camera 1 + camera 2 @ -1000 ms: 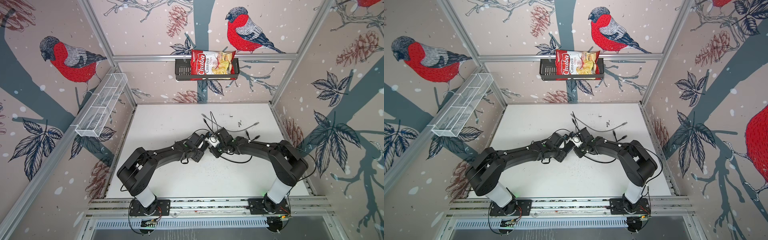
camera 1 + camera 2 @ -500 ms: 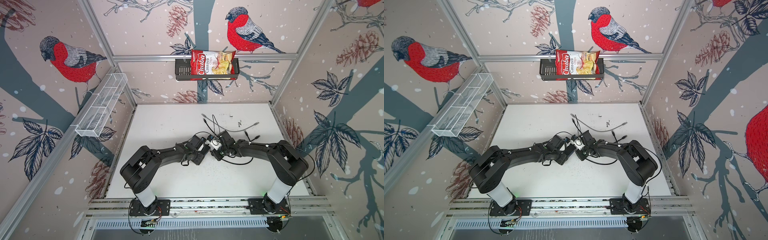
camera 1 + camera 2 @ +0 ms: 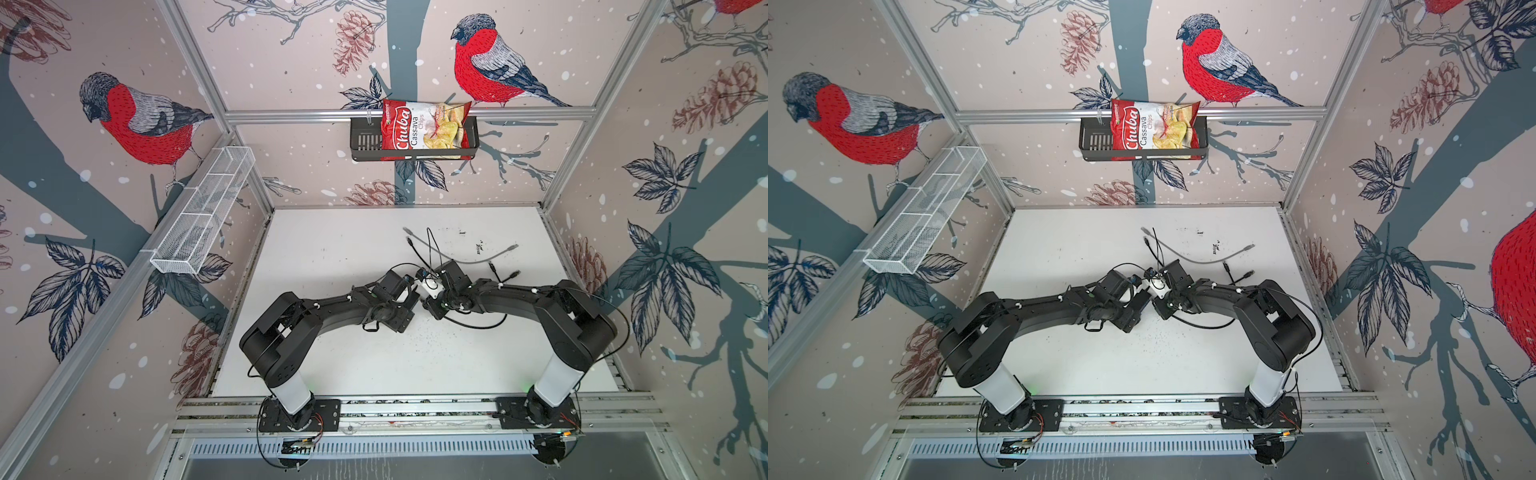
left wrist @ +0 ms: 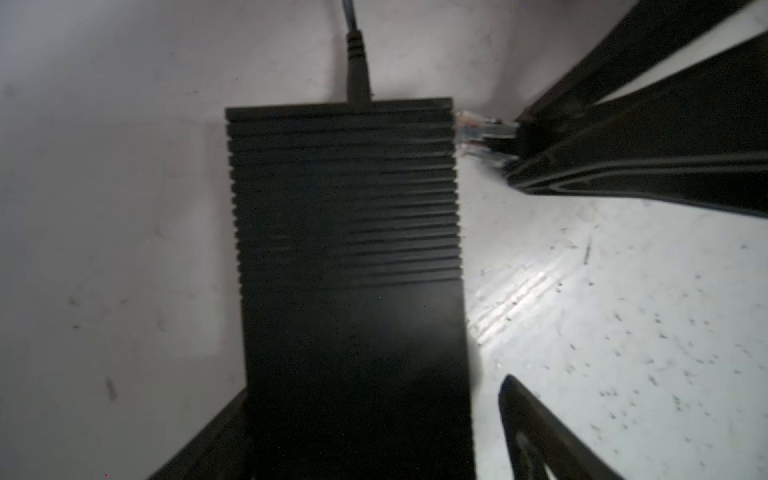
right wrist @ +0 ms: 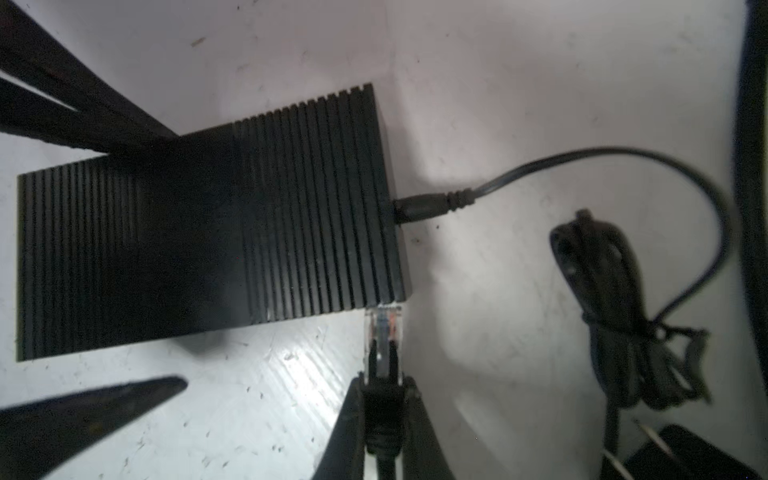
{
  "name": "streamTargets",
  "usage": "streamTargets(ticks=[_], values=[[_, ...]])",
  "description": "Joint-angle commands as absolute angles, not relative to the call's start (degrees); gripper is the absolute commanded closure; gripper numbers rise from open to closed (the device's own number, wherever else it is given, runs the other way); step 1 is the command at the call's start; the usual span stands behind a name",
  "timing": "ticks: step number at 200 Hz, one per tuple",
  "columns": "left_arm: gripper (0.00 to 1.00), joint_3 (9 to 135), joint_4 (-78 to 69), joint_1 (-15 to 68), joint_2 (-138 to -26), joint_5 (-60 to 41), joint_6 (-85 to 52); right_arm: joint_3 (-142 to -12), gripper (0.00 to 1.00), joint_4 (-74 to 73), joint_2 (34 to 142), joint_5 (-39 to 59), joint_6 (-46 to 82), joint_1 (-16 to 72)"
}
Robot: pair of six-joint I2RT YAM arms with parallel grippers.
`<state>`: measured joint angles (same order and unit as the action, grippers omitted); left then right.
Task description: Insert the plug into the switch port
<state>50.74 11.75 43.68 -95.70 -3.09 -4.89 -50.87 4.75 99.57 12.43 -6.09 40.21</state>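
The white table [image 3: 374,361] is scuffed and peppered with dark specks, thickest toward its near middle. About its centre a ribbed black switch box [image 5: 199,232] lies flat on the surface, with a black power lead [image 5: 432,205] plugged into one short end. A tied bundle of black cord [image 5: 615,316] lies beside it. Farther back a grey cable [image 3: 469,262] curves toward the right — short black leads [image 3: 493,267] lie near that end — and a thin black cable [image 3: 478,327] loops nearer.

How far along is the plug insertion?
Done: right gripper clamps the plug, aligned with the long edge of the switch. In hand: plug tip sits at that edge, clear body mostly outside, not seated. Left gripper straddles the switch, open. Remaining: push it home.
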Motion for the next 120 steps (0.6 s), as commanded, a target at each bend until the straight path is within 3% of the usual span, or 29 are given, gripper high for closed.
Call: streamTargets(ticks=[1, 45, 84, 120], values=[[0.08, 51.11, 10.99, 43.68, -94.71, -4.92, -4.57, -50.55, 1.0, 3.08, 99.09, 12.3, -5.79, 39.92], [0.09, 49.16, 6.27, 42.49, -90.25, -5.5, -7.66, -50.3, 1.0, 3.25, 98.89, 12.31, -5.89, 39.81], [0.12, 43.8, -1.44, 35.99, -84.47, -10.42, -15.09, -50.44, 1.0, 3.91, 98.48, 11.33, -6.15, 39.99], [0.12, 44.5, -0.85, 33.46, -84.99, -7.53, -20.31, -50.93, 1.0, 5.5, 98.72, 9.45, -7.05, 41.54]])
